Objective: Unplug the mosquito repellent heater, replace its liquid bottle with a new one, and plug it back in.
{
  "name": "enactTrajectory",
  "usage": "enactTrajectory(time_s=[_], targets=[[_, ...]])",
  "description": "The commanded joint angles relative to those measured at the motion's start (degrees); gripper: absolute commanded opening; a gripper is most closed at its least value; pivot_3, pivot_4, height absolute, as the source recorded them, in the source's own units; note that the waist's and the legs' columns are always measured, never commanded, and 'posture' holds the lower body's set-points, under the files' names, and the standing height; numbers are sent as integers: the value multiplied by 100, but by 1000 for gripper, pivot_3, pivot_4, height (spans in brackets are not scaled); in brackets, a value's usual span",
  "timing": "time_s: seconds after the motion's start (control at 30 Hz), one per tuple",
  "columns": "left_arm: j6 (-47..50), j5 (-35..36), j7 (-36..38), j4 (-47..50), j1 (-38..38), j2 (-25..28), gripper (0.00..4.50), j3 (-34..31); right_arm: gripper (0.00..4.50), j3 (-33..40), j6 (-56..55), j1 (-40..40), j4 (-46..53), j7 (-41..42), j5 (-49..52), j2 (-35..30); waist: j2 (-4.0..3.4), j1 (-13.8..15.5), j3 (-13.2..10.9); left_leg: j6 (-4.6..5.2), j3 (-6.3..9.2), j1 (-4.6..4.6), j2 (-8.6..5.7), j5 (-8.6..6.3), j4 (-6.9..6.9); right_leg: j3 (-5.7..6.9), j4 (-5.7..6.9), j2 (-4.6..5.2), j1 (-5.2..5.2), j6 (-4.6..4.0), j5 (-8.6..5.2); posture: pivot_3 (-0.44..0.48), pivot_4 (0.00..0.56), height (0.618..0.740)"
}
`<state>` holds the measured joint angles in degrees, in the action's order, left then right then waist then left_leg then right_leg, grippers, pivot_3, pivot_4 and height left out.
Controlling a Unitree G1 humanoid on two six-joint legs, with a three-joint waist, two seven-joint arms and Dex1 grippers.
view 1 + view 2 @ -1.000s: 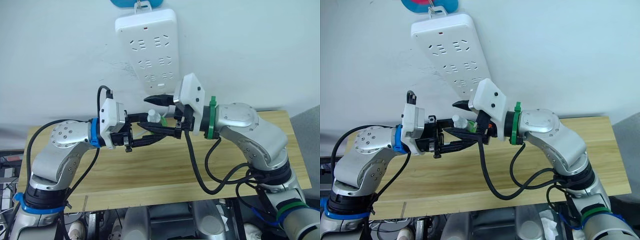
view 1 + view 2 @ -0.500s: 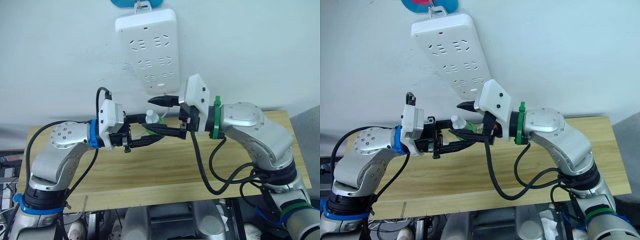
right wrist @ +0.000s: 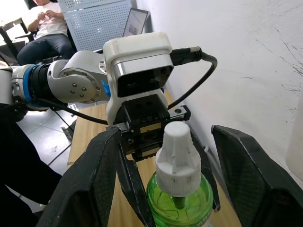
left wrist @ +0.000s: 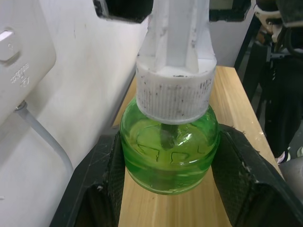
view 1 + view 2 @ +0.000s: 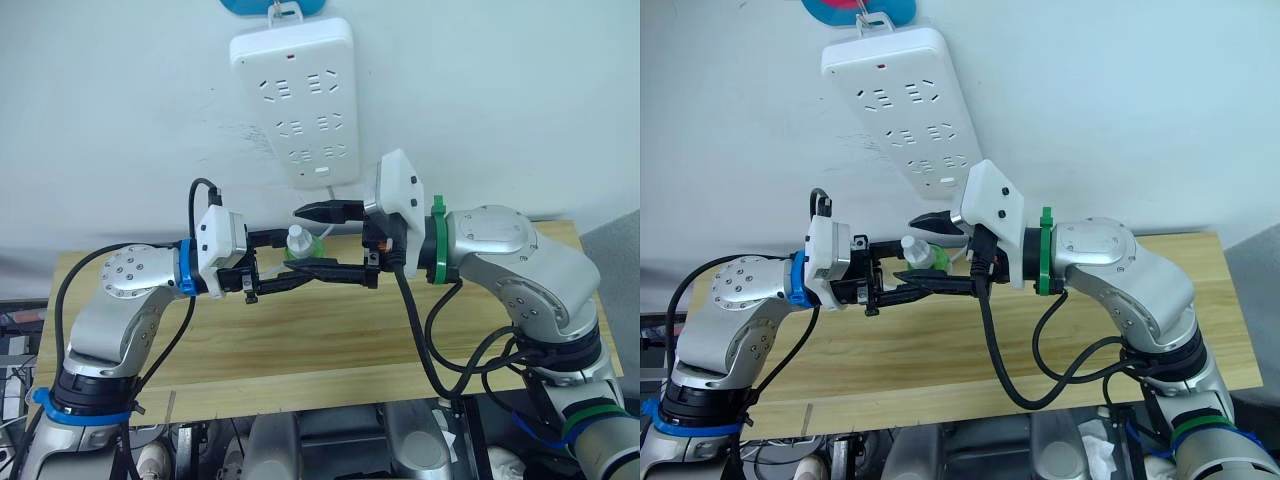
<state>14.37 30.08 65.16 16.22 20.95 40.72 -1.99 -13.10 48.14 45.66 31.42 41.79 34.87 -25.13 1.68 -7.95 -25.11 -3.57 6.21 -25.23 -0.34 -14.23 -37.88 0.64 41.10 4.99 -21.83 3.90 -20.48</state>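
Observation:
The new one [image 5: 300, 245], a small translucent green bottle with a white cap, is held upright over the back of the table. My left gripper [image 5: 303, 257] is shut on its green body, and the left wrist view shows a black finger [image 4: 102, 179] pressed against each side of the bottle [image 4: 168, 149]. My right gripper [image 5: 302, 240] comes in from the right and stands open, one finger behind and one in front of the bottle. In the right wrist view its fingers [image 3: 102, 184] flank the white cap [image 3: 176, 156] with gaps on both sides. The heater and its liquid bottle are out of view.
A white multi-socket power strip [image 5: 295, 95] hangs on the wall just above the grippers, with its cable [image 4: 42, 137] running down. The wooden table [image 5: 330, 335] lies below. A person [image 3: 45, 26] sits in the background of the right wrist view.
My right gripper has levelled out and drawn slightly back to the right, its fingers still either side of the bottle. The left gripper keeps hold of the bottle, shifted slightly left.

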Motion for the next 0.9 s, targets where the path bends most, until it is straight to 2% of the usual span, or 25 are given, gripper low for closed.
enactTrajectory(time_s=[0.03, 0.13, 0.23, 0.5, 0.6, 0.67, 0.9], targets=[[-148, -4, 80, 145, -65, 25, 2215, -25, 3166, 24, -58, 71, 165, 1, -7, -30, 0, 0, 0, 0, 0, 0, 0, 0, 0, 0, 0, 0, 0, 0, 0, -197, 390, 740], [-159, -27, 91, 131, -53, 25, 2215, -31, 2551, 15, -65, 77, 169, 16, 1, -45, 0, 0, 0, 0, 0, 0, 0, 0, 0, 0, 0, 0, 0, 0, 0, -194, 388, 740], [-151, -38, 81, 126, -10, 7, 2215, -21, 1549, 1, -78, 85, 159, 26, -4, -50, 0, 0, 0, 0, 0, 0, 0, 0, 0, 0, 0, 0, 0, 0, 0, -193, 389, 740], [-155, -57, 107, 103, 34, -2, 2215, -19, 1549, -8, -76, 88, 151, 48, -12, -63, 0, 0, 0, 0, 0, 0, 0, 0, 0, 0, 0, 0, 0, 0, 0, -193, 390, 740], [-166, -67, 118, 86, 45, -2, 2215, -12, 909, -7, -71, 88, 162, 52, -5, -67, 0, 0, 0, 0, 0, 0, 0, 0, 0, 0, 0, 0, 0, 0, 0, -192, 391, 740], [-177, -76, 126, 72, 49, -2, 2215, -8, 249, -6, -70, 88, 166, 59, -1, -70, 0, 1, 0, 0, 0, 0, 0, 0, 0, 0, 0, 0, 0, 0, 0, -192, 391, 740], [-241, -102, 172, 14, 51, 21, 2215, -1, 227, 4, -70, 85, 194, 81, 11, -86, 0, 1, 0, 0, 0, 0, 0, 0, 0, 0, 0, 0, 0, 0, 0, -193, 387, 740]])
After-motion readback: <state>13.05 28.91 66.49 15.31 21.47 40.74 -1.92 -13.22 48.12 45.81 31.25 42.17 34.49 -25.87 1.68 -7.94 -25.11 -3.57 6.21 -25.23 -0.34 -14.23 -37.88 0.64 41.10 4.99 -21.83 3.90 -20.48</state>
